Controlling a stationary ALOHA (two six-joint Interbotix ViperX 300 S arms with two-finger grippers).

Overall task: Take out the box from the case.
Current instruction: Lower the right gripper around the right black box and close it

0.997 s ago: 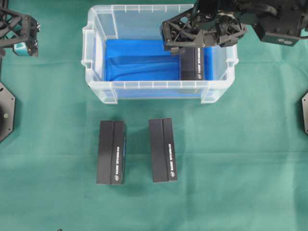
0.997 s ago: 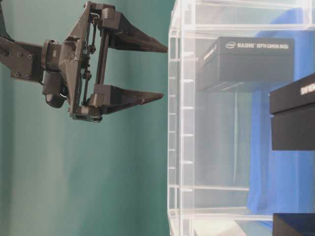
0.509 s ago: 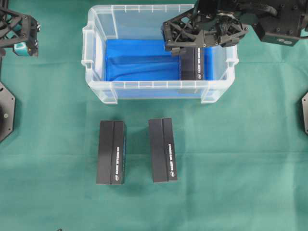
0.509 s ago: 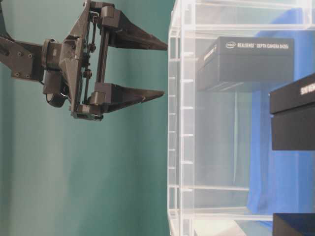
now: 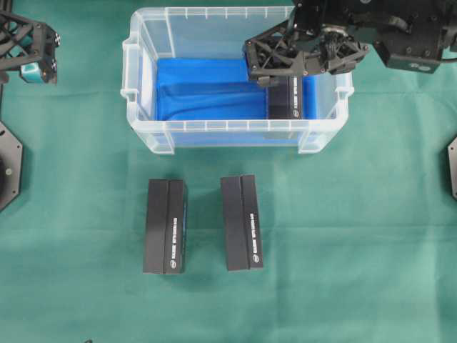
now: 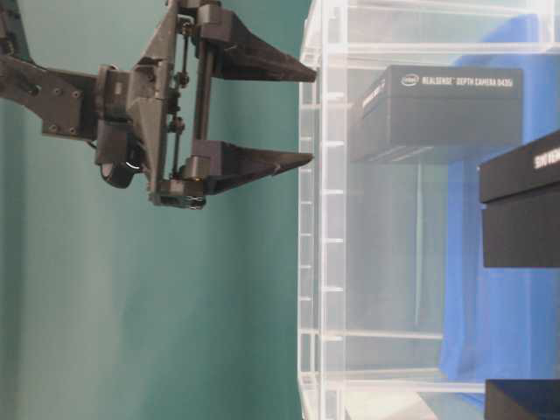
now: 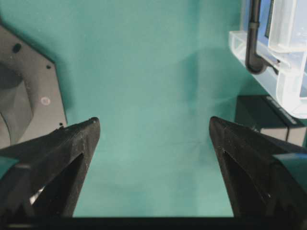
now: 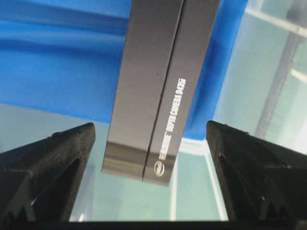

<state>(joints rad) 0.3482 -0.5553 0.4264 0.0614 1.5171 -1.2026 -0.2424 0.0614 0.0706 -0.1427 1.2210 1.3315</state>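
The case (image 5: 143, 136) is a clear plastic tub with a blue cloth (image 5: 207, 89) on its floor. One black box (image 5: 285, 103) lies crosswise at its right end. My right gripper (image 5: 293, 68) hangs open over that box, fingertips level with the case's rim in the table-level view (image 6: 308, 115). In the right wrist view the box (image 8: 158, 86) lies between and below the spread fingers (image 8: 48, 167), untouched. My left gripper (image 5: 28, 46) hovers open at the far left, with only green cloth between its fingers (image 7: 259, 158).
Two more black boxes (image 5: 166, 226) (image 5: 241, 222) lie side by side on the green table cover in front of the case. Black mounts sit at the left edge (image 5: 7, 168) and right edge (image 5: 452, 168). The case's corner (image 7: 283, 62) shows in the left wrist view.
The right gripper has come down toward the case's rim, still open. The left gripper and the boxes have not moved.
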